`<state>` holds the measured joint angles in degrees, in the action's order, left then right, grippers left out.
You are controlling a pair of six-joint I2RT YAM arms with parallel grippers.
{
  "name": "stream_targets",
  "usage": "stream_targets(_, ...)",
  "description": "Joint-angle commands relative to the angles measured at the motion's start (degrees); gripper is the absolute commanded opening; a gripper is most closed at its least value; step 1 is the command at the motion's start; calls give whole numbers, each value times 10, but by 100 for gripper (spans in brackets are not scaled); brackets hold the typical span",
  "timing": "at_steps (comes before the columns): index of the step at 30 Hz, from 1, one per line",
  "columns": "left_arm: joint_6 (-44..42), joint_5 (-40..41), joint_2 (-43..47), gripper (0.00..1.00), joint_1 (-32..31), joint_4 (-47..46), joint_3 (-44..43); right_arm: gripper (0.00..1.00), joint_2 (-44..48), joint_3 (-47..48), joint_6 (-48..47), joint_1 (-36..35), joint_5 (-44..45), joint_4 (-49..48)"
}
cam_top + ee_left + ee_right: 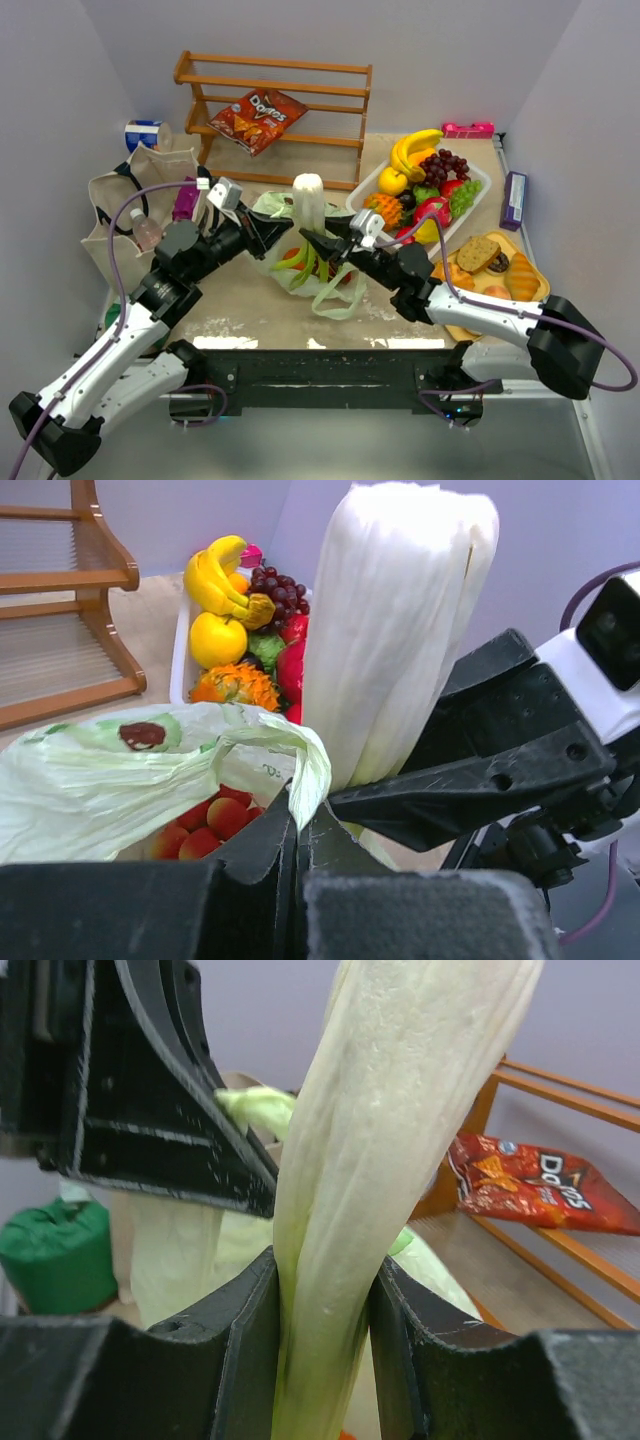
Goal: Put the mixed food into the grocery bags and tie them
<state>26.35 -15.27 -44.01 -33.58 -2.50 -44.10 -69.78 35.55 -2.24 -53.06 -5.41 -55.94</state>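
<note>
The pale green plastic bag [300, 262] sits at the table's centre with red toy fruit [213, 820] inside. My left gripper [281, 236] is shut on a thin loop handle at the bag's left rim [308, 770]. My right gripper [317, 243] is shut on the white stalk of a toy leek, which stands up out of the bag. The two grippers are almost touching. The beige tote [120, 210] stands at the left with a water bottle [145, 229] and a purple packet [185, 200] in it.
A white tray of fruit [478, 180] lies at the back right, and a yellow plate of bread [538, 270] at the right. A Doritos bag [256, 118] lies on the wooden rack [340, 105]. A purple packet [513, 198] and a pink one [468, 129] lie by the right wall.
</note>
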Motion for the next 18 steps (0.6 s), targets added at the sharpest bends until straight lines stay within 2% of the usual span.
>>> stream_targets(1, 27, -27, -12, 0, 9, -36, -29, 0, -6, -21, -101, -6, 75, -50)
stream_targets(5, 30, -24, -12, 0, 17, -32, -29, 0, -11, -44, -132, -7, 137, -95)
stream_targets(10, 18, -19, -13, 0, 22, -20, -29, 0, 6, -4, -113, -6, 166, -44)
stream_targets(12, 10, -14, -11, 0, 22, -9, -29, 0, 15, 10, -102, -6, 204, -24)
stream_targets(18, 8, -29, -4, 0, 23, -2, -27, 0, 36, 8, -79, -6, 277, -39)
